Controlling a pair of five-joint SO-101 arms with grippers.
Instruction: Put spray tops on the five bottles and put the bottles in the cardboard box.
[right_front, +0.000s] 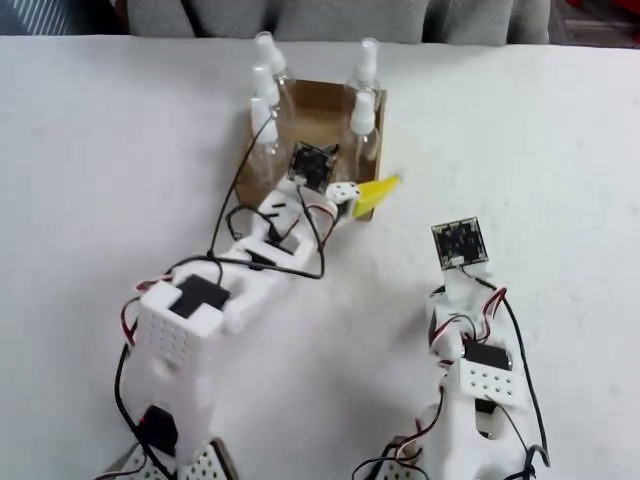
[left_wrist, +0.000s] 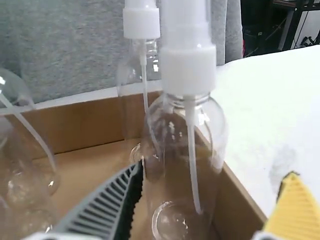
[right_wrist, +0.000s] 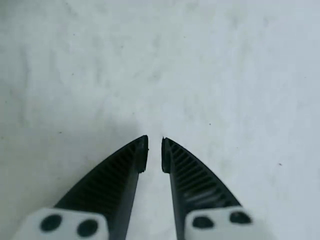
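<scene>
All five bottles (right_front: 265, 120) appear to stand upright in the cardboard box (right_front: 318, 100), each of clear plastic with a white spray top (right_front: 368, 50) fitted. The task therefore looks essentially done, with only the arm left to draw clear. The left tool (left_wrist: 214, 175) is spread wide about the nearest bottle (left_wrist: 185, 150), its yellow jaw outside the box wall. The right tool (right_wrist: 154, 152) hangs over bare tabletop (right_front: 560, 130), jaws nearly together and holding nothing.

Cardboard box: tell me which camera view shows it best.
The high view: it shows the cardboard box from above, nearly whole, with the bottles standing inside, though the left arm covers its near edge. The left wrist view shows its inner walls and floor close up. The right wrist view faces the table.
</scene>
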